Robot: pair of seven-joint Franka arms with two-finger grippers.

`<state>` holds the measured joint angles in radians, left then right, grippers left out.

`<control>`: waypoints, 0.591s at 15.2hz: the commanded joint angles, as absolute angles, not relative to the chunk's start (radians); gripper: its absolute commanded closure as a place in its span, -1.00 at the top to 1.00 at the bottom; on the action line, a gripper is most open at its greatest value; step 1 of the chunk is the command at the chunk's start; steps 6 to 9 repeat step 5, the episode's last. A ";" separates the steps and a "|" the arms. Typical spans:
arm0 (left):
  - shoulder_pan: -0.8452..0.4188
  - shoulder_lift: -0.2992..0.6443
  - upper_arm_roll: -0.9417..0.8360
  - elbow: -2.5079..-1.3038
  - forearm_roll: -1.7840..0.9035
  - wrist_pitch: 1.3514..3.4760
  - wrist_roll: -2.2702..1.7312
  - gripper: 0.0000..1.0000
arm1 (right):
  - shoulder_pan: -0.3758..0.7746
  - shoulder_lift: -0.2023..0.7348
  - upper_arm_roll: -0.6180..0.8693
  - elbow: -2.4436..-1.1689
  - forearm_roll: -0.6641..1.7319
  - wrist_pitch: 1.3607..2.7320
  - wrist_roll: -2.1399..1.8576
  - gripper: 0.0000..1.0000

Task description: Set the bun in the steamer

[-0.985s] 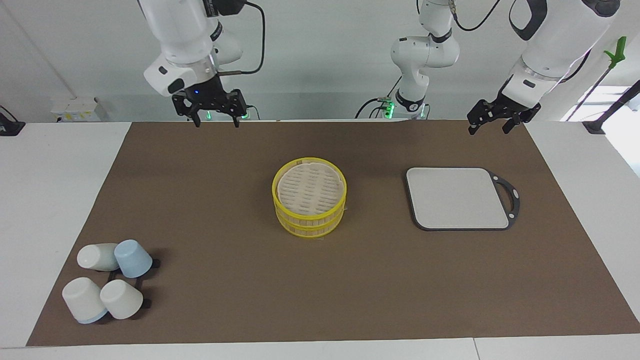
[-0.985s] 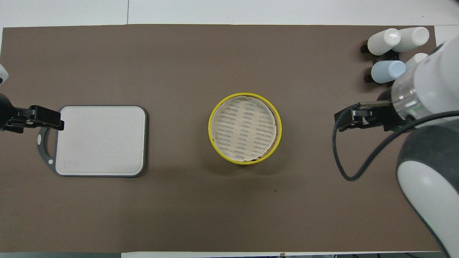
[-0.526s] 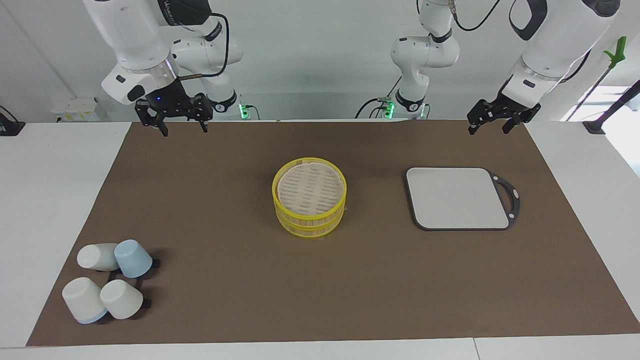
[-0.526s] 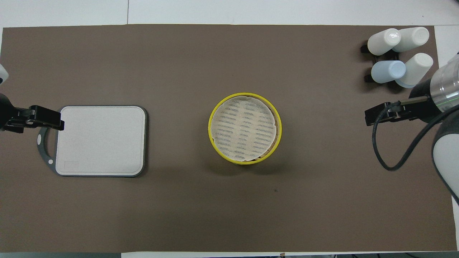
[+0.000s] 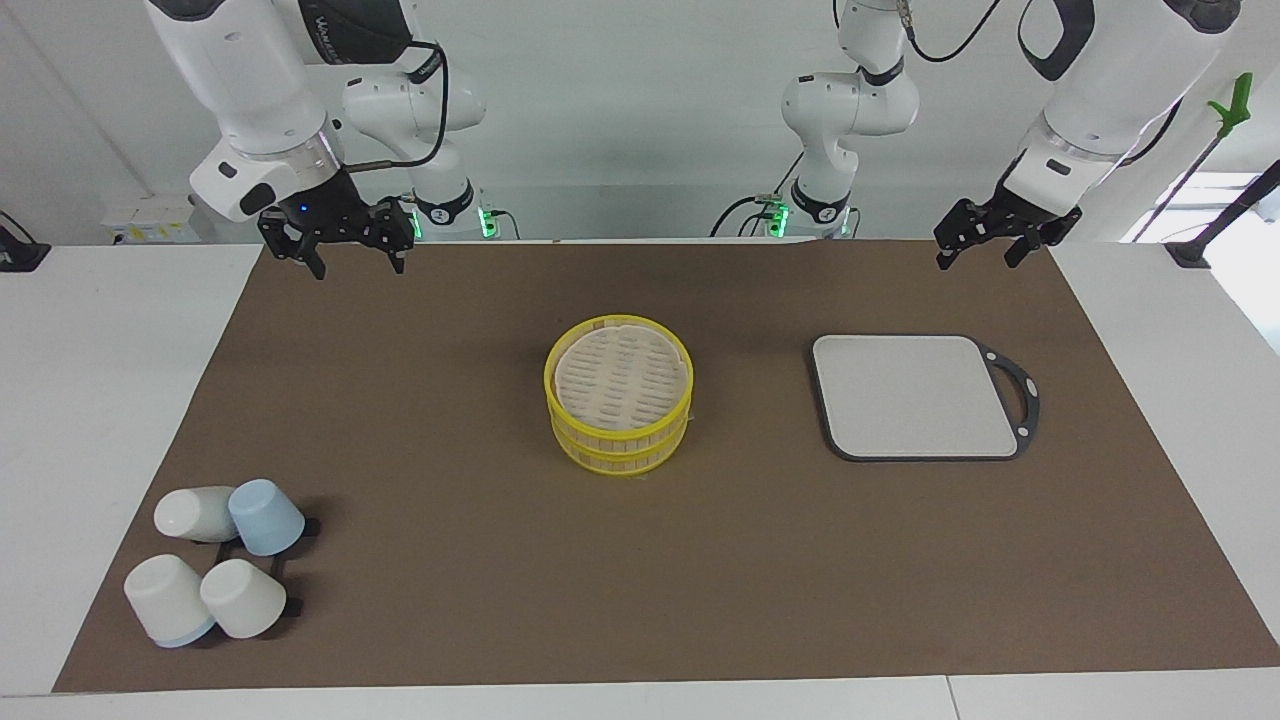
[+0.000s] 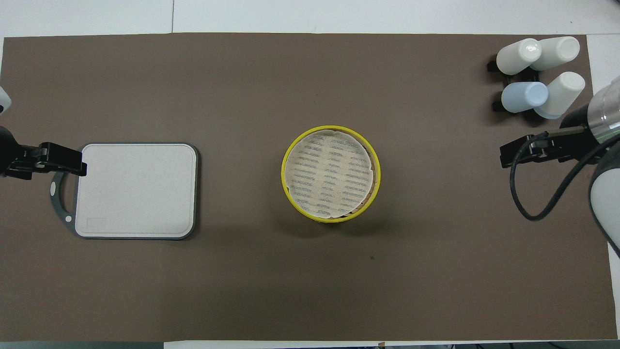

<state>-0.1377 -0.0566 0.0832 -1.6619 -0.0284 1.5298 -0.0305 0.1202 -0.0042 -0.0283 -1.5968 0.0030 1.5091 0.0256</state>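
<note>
The yellow-rimmed steamer (image 5: pixel 615 442) stands in the middle of the brown mat with its slatted lid (image 5: pixel 620 380) on it; it also shows in the overhead view (image 6: pixel 283 172), lid (image 6: pixel 329 172) on top. No bun shows in either view. My right gripper (image 5: pixel 359 270) is open and empty, in the air over the mat's edge by the robots, toward the right arm's end; it also shows in the overhead view (image 6: pixel 503 157). My left gripper (image 5: pixel 976 263) is open and empty, and waits in the air over the mat near the grey board's handle (image 6: pixel 82 167).
A grey rectangular board (image 5: pixel 915 395) with a dark handle lies toward the left arm's end (image 6: pixel 135 189). Several white and blue cups (image 5: pixel 215 565) lie on a black rack at the mat's corner farthest from the robots, at the right arm's end (image 6: pixel 537 72).
My right gripper has moved away from the middle toward the right arm's end of the table, still open and empty. The left arm, steamer, board and cups have not moved.
</note>
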 commanded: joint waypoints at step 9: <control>-0.127 -0.066 0.081 -1.666 -0.044 1.539 -0.011 1.00 | 0.091 0.003 0.008 -1.580 -0.008 1.491 0.014 1.00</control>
